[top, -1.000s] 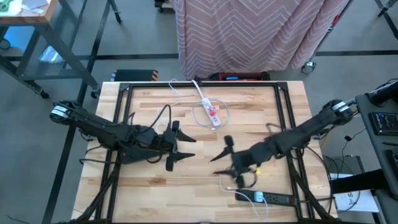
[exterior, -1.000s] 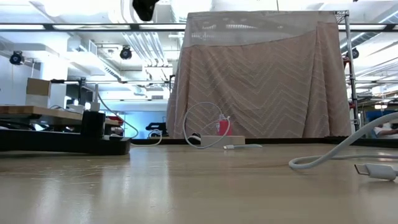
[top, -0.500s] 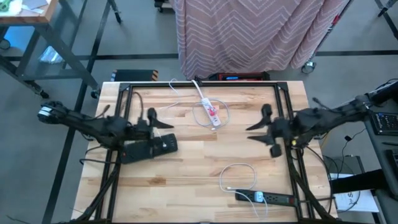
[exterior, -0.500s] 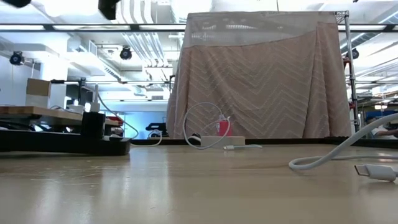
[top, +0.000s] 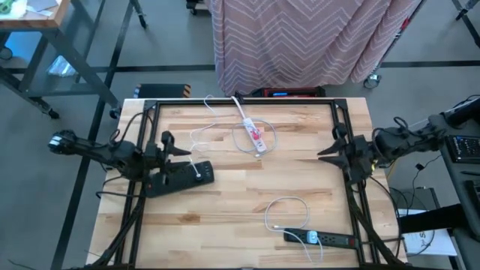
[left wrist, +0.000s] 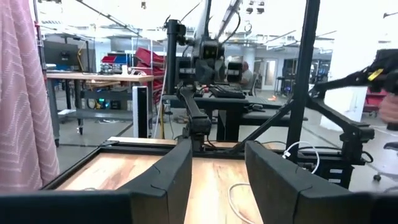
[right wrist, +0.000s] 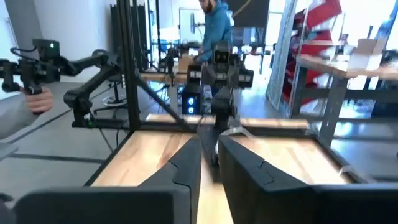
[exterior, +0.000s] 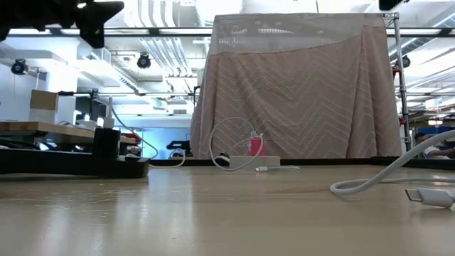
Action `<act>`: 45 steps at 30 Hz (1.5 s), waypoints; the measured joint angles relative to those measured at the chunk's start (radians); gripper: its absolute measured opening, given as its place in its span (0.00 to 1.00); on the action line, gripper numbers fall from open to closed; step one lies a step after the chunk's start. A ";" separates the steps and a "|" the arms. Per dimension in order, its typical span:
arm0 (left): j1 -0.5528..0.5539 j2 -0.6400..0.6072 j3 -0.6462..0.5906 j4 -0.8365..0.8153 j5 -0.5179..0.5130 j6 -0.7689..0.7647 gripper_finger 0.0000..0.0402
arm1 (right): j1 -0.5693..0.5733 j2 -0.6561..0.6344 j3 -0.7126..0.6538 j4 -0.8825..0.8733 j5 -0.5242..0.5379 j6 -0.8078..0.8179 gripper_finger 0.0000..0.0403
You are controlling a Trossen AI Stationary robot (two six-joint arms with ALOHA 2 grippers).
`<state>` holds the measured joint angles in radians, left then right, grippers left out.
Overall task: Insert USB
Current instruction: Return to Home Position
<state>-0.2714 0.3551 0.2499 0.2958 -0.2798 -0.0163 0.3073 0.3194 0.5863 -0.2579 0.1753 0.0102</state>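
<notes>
A white USB cable lies in a loop on the table's near right part, beside a black power strip. Its plug rests flat on the wood in the low view. A second black power strip lies at the left. A white power strip with a red mark lies at the far middle. My left gripper is open and empty above the table's left side. In its wrist view its fingers stand apart. My right gripper is nearly closed and empty at the table's right edge. It also shows in its wrist view.
A black frame runs around the table top. A pink patterned cloth hangs behind the far edge. A person in a blue top stands in the room beyond. Bare wood lies between the two arms.
Both arms have drawn back from the table's middle. My left gripper has gone toward the left edge. My right gripper has gone from over the white cable loop toward the right edge and farther back. The cable and power strips lie where they were.
</notes>
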 joint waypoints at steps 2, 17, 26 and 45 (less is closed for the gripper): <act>0.000 -0.012 -0.010 0.000 0.000 -0.004 0.33 | 0.000 -0.044 -0.049 0.009 0.000 0.022 0.07; 0.000 0.040 -0.011 -0.027 0.002 -0.026 0.30 | 0.000 -0.319 -0.330 0.054 0.087 0.096 0.02; 0.000 0.050 -0.011 -0.007 0.002 -0.070 0.33 | -0.025 -0.313 -0.319 -0.017 0.092 0.188 0.00; -0.001 0.041 -0.011 -0.001 0.097 -0.128 0.22 | -0.072 -0.317 -0.344 0.011 0.097 0.154 0.00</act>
<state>-0.2722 0.3960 0.2390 0.2943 -0.1827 -0.1442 0.2356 0.0021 0.2421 -0.2468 0.2722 0.1637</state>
